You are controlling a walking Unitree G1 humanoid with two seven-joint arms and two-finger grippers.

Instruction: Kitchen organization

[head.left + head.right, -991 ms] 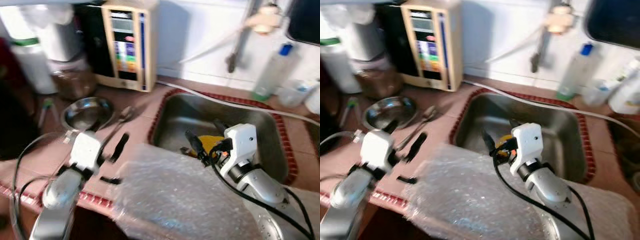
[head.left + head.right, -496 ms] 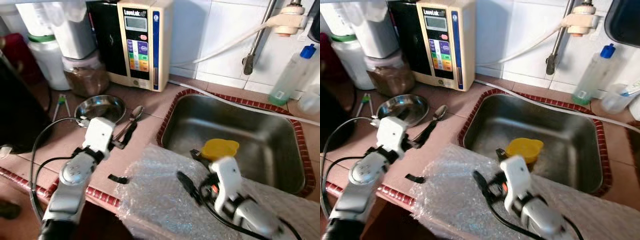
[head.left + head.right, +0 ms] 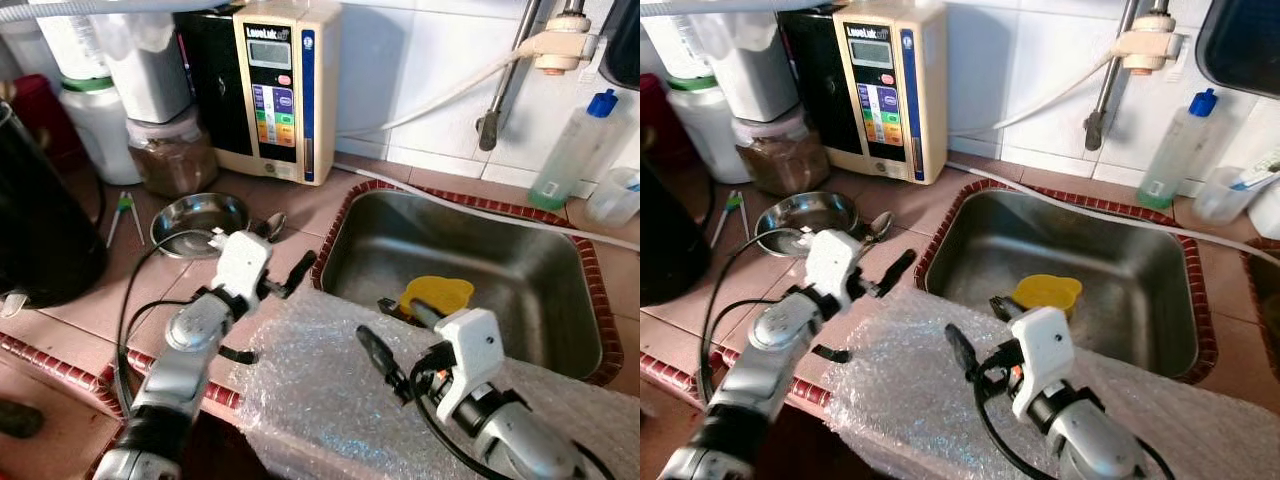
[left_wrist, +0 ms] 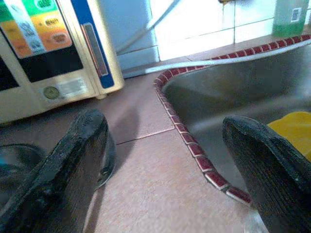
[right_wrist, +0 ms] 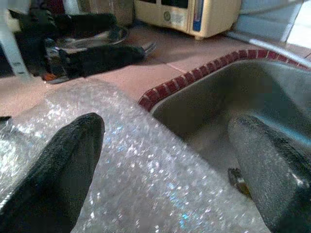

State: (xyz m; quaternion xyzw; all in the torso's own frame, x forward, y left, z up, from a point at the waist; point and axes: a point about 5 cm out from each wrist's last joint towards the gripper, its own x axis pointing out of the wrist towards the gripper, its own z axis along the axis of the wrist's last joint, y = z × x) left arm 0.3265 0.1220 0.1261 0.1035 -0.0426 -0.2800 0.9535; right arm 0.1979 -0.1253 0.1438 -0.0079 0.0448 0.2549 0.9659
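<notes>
A yellow cup [image 3: 437, 295] lies in the steel sink [image 3: 520, 250], near its front wall. A sheet of bubble wrap [image 3: 320, 400] covers the counter's front edge and part of the sink rim. My right gripper [image 3: 392, 335] hovers over the wrap beside the cup, open and holding nothing. My left gripper [image 3: 286, 252] is above the tiled counter just left of the sink rim, open and empty, with a spoon [image 3: 272, 224] close by. In the left wrist view the fingers [image 4: 73, 160] frame the sink edge, with the cup [image 4: 291, 128] beyond the right finger.
A steel bowl [image 3: 195, 215] sits left of the spoon. Behind it stand a water ionizer [image 3: 285, 90], a jar [image 3: 170, 155] and white containers. A black kettle [image 3: 40, 230] is at far left. A bottle [image 3: 570, 150] stands behind the sink.
My right gripper has drawn back from over the sink to above the bubble wrap. My left gripper has moved right, closer to the sink rim. The camera has shifted too.
</notes>
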